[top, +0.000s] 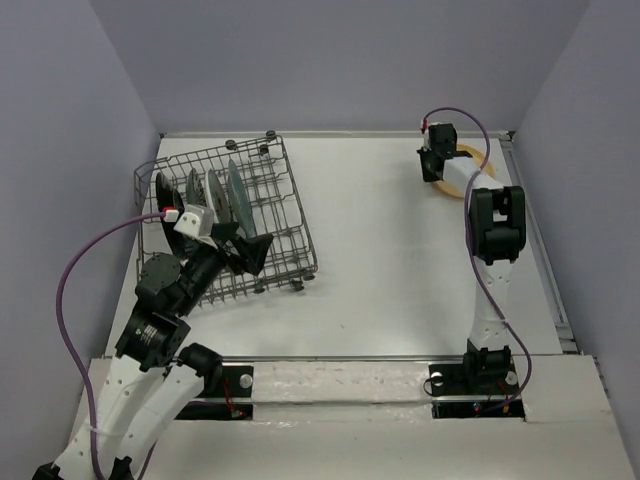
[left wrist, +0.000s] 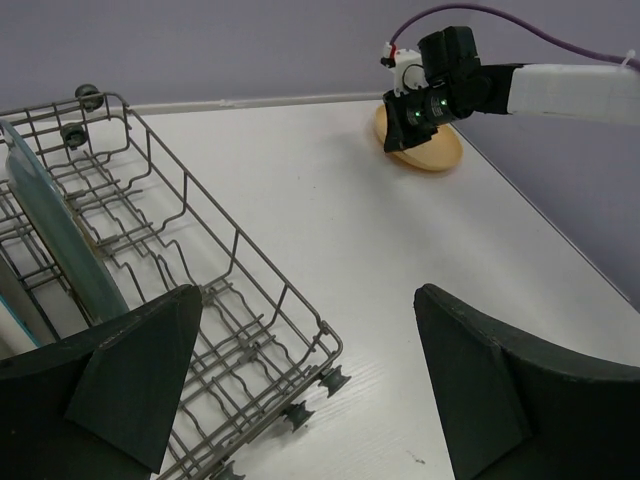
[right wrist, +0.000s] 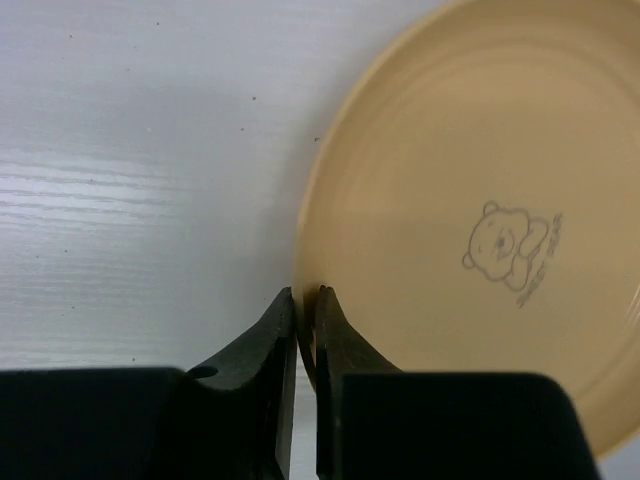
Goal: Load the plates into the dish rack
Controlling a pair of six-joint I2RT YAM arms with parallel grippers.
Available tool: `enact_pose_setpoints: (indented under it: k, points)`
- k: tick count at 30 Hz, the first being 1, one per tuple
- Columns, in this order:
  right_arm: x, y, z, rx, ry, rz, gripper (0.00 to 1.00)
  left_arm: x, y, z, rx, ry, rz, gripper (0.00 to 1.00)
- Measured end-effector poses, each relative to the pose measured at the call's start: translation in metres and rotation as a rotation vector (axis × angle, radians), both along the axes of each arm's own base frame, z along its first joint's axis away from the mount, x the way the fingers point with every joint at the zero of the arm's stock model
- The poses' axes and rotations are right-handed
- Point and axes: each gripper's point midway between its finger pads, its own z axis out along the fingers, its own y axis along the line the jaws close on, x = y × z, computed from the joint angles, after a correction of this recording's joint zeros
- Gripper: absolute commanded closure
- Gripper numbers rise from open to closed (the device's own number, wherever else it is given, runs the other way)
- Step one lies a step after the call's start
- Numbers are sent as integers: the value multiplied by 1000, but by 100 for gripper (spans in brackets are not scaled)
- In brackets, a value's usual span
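Note:
The grey wire dish rack stands at the back left with several plates upright in its left end; a teal plate shows in the left wrist view. My left gripper hangs open and empty over the rack's near right part. The yellow-orange plate lies at the back right, also seen in the left wrist view. My right gripper is shut on the left rim of that plate, which bears a small bear drawing.
The white table stretches between rack and yellow plate. Purple walls close in at the back and both sides. The rack's small black wheels rest on the table by its near corner.

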Motion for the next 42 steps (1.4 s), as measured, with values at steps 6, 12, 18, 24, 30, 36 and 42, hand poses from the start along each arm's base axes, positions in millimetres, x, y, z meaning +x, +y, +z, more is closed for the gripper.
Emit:
enact_pose_setpoints:
  k: [6,12,18,24,30,36,42]
  points:
    - [-2,22,30,102,-51,33,93,1,1,-1,2,3,11,1]
    - [-53,111,150,563,-185,194,93,5,8,-1,2,6,52,4]
    - [-142,234,333,916,-452,615,93,1,29,12,-32,-42,153,1]
    - [-241,327,394,1271,-420,1030,93,-15,75,39,-136,-143,346,1]
    - [-249,395,333,1499,-139,1132,93,-23,94,45,-180,-181,424,1]
    - [-254,430,257,1584,119,1040,93,-22,96,44,-180,-178,441,1]
    - [-249,422,265,1614,22,1046,93,-19,95,41,-171,-167,440,1]
